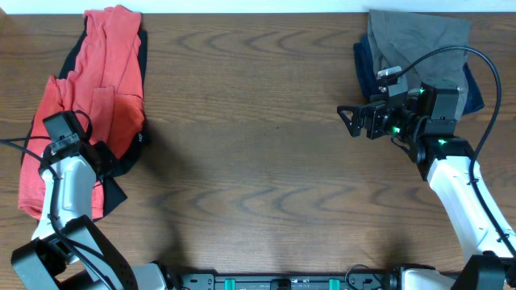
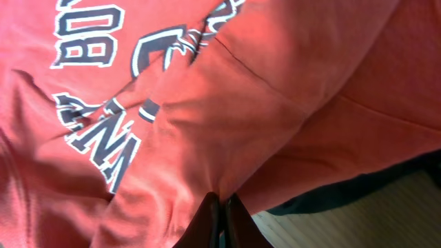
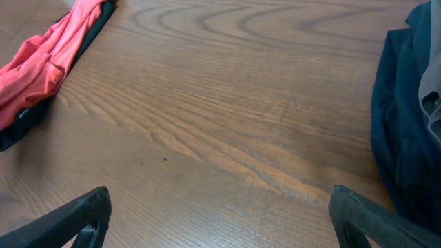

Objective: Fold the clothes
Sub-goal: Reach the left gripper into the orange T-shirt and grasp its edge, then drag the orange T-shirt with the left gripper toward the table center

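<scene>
**Orange-red T-shirt pinched at the left edge of the worktop**

The orange-red T-shirt (image 1: 97, 72) is seen lying crumpled along the left edge of the wooden worktop (image 1: 258, 161). It reaches from the far left corner down toward the near side. A black top (image 1: 143, 48) is spread under it, and its dark edge can be seen along the right side of the shirt and at the near end.

The left end effector (image 1: 101, 157) is placed on the near part of the shirt. In the left wrist view the left end effector (image 2: 220, 220) is closed tight, and a small fold of the orange-red T-shirt (image 2: 275, 89) is pinched between its tips. Wrinkles in the cloth run up from that spot. White-and-navy letters (image 2: 89, 48) are seen on the cloth above and to the left.

The right end effector (image 1: 348, 121) is held near the right edge, above bare wood. Its two fingers are spread wide, and nothing is held between them. Just behind it, in the far right corner, a grey garment (image 1: 419, 36) is piled on a navy garment (image 1: 367, 72). In the right wrist view the navy garment (image 3: 400, 124) is seen at the right, and the shirt is seen far off at the left.
</scene>
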`<action>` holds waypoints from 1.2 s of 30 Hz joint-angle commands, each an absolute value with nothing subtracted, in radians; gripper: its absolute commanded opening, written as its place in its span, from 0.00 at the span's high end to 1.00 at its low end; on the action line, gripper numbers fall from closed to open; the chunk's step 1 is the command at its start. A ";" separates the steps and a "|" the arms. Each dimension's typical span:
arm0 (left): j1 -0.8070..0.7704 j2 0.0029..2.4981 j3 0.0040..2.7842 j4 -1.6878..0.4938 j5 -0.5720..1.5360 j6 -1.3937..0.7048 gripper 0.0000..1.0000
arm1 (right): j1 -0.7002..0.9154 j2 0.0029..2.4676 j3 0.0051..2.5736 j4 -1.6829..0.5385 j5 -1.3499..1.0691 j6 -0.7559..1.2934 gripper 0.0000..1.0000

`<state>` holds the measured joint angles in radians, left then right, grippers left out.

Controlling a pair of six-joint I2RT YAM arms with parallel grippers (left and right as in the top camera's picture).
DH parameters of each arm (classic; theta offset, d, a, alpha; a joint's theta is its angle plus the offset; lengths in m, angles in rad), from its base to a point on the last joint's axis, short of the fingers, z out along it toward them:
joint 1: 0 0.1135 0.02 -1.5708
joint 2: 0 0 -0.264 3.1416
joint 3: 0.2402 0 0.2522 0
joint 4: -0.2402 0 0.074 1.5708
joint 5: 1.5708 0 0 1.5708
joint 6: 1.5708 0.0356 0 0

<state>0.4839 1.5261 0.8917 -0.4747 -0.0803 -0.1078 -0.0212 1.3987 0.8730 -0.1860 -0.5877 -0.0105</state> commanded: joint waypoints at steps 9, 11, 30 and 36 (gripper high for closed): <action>0.455 1.493 0.924 -0.499 0.269 -0.110 0.94 | -0.005 1.407 0.892 -0.177 -0.591 -0.005 0.01; 0.400 1.473 0.937 -0.498 0.366 -0.111 0.94 | -0.005 1.407 0.892 -0.171 -0.591 -0.005 0.02; -0.572 1.547 0.981 0.035 0.294 -0.373 0.94 | -0.014 1.407 0.892 -0.164 -0.574 -0.004 0.01; -0.721 1.673 0.984 0.231 0.294 -0.381 0.94 | -0.095 1.406 0.892 -0.147 -0.550 0.096 0.01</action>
